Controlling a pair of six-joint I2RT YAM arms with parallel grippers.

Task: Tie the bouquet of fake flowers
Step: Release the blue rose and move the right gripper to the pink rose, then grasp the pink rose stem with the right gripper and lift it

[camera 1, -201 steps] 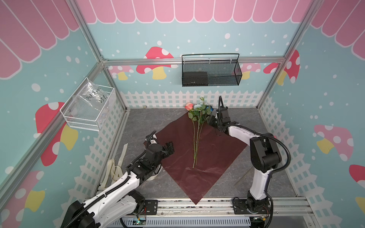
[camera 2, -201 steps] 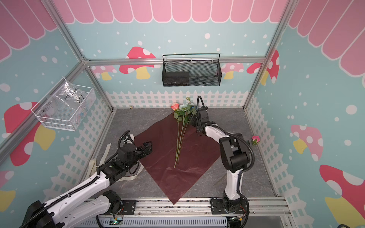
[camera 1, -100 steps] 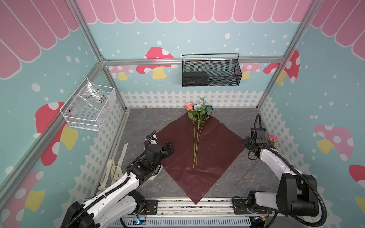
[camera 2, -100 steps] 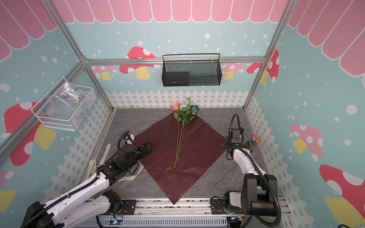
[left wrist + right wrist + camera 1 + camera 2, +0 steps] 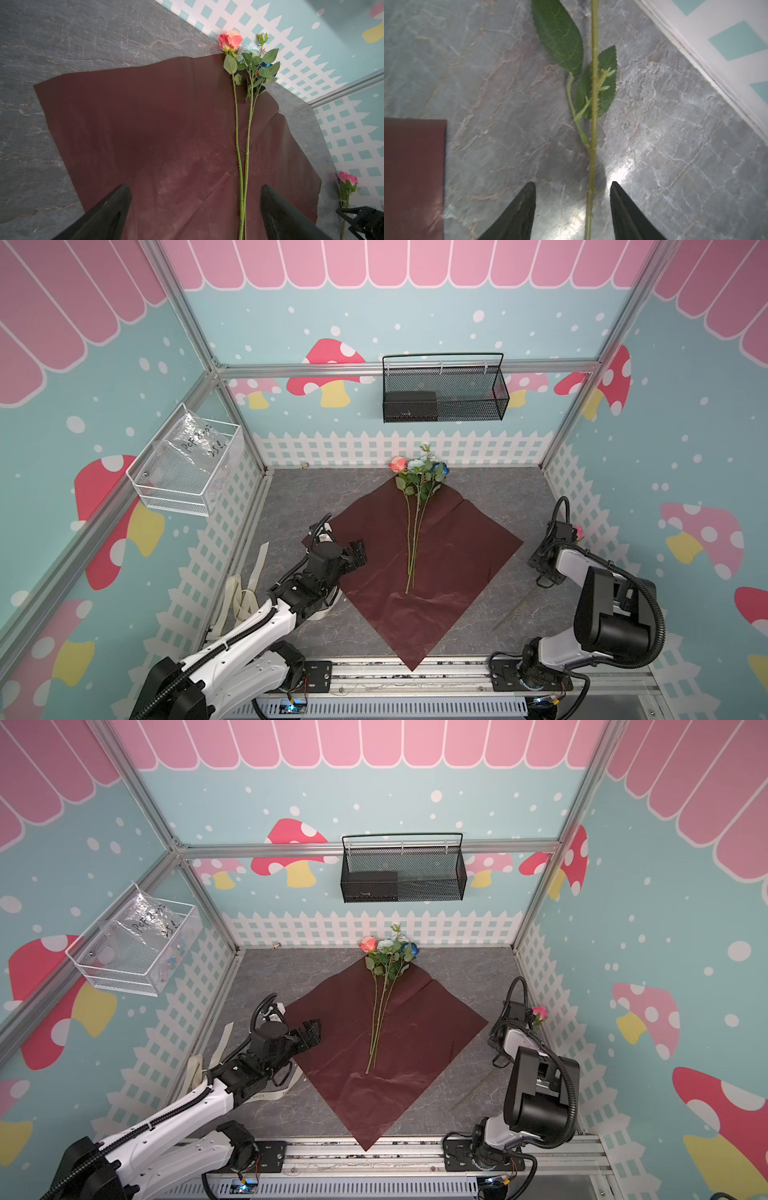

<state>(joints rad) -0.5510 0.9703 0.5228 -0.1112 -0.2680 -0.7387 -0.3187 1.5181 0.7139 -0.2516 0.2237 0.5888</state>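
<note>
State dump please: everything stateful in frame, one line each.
Paper: spread open, nothing wrapped.
Flowers: three lying on the paper, untied.
Pink rose: lying off the paper, stem between the right jaws, not gripped.
Ribbon: loose, off the paper, tied to nothing.
Left gripper: jaws open, empty, above the paper.
Right gripper: jaws open, astride the pink rose's stem.
</note>
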